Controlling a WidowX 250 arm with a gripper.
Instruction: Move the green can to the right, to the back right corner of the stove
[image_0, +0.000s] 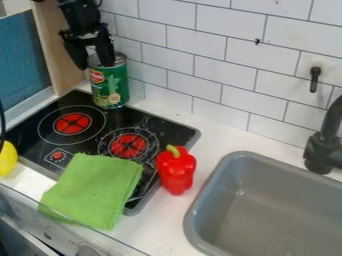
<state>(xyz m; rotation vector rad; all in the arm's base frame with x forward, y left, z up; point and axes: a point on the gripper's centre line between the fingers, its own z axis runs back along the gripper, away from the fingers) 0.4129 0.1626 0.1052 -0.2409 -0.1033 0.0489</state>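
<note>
Claw (94, 65) hangs downward at upper left, fingers spread astride the rim of the green can (110, 89).

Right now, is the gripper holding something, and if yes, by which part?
It cannot be told for sure. The gripper is at the top rim of the upright green can, but whether it grips the can there is not clear.
</note>
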